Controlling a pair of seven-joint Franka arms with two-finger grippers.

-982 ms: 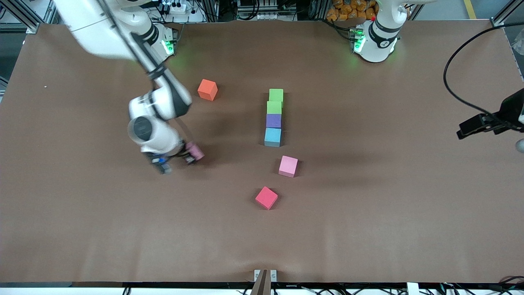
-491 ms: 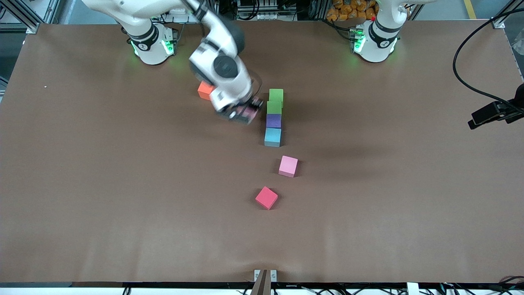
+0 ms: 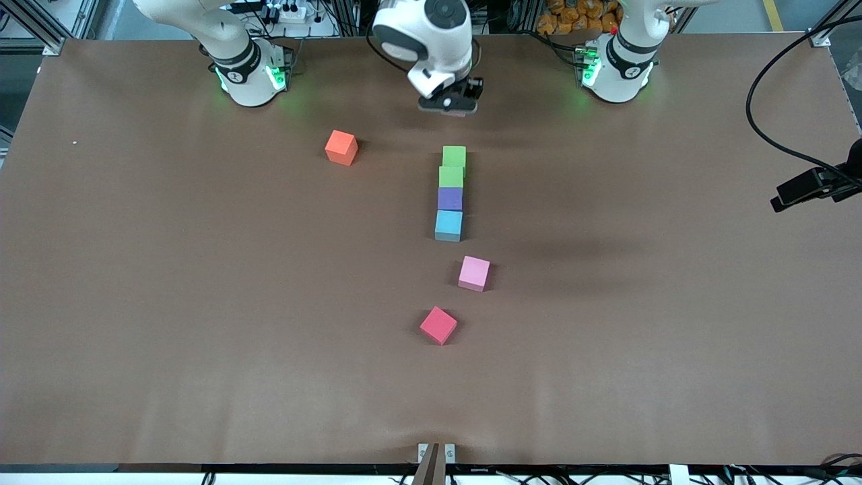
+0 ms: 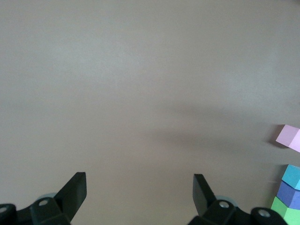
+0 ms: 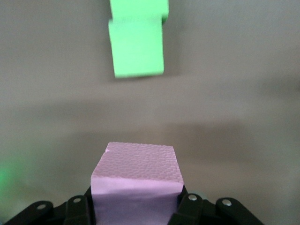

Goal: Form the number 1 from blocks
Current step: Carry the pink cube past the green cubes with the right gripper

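Brown worktop (image 3: 202,303): my right gripper (image 5: 136,206) hangs above the green blocks (image 3: 452,166), jaws seemingly clamped on a pink block (image 5: 136,180); left gripper (image 4: 139,194) waits, jaws apart.

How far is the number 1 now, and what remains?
Done: a four-block column, green, green, purple, blue. In hand: the right hand holds a pink block over the table past the column's top. Left: orange, pink, red lie loose. Left hand waits, open.

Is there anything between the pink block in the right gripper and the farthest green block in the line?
Nothing visible. The right gripper, shut on a pink block, is over bare table; only brown surface separates it from the farthest green block.
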